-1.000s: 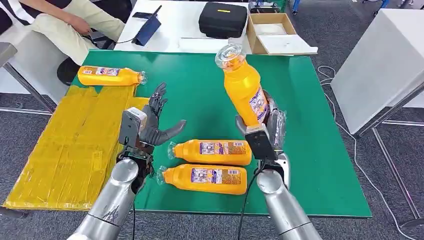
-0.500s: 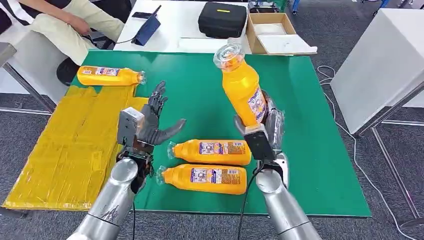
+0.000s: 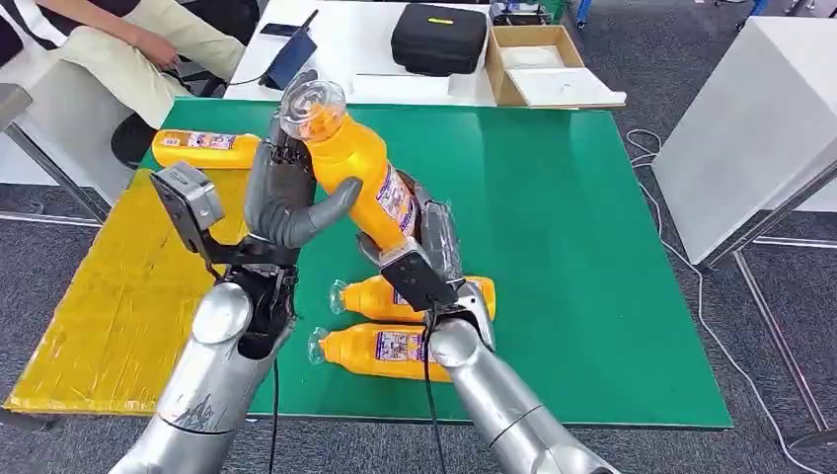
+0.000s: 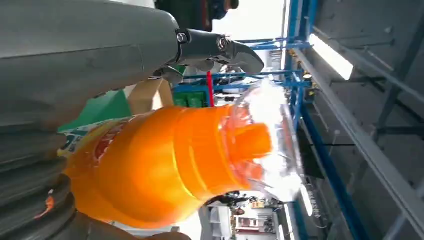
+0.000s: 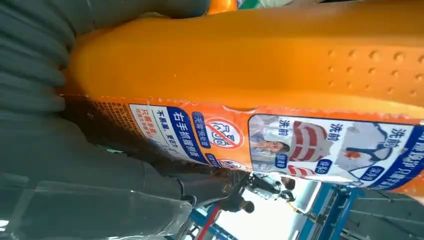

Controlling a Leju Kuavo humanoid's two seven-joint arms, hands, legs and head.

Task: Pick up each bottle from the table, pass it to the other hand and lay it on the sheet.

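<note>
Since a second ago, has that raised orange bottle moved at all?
Yes. The raised bottle has travelled toward the robot's left, from above the green table's middle to near the yellow sheet, where the left hand meets it.

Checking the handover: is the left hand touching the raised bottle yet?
Touching. In the head view, the left hand is still open, its thumb across the raised bottle.

A raised bottle [image 3: 350,163] leans between the left hand [image 3: 286,202] and right hand [image 3: 429,242], above two bottles [image 3: 395,351] lying side by side; another bottle [image 3: 202,148] lies behind the sheet [image 3: 109,286] (far left).
</note>
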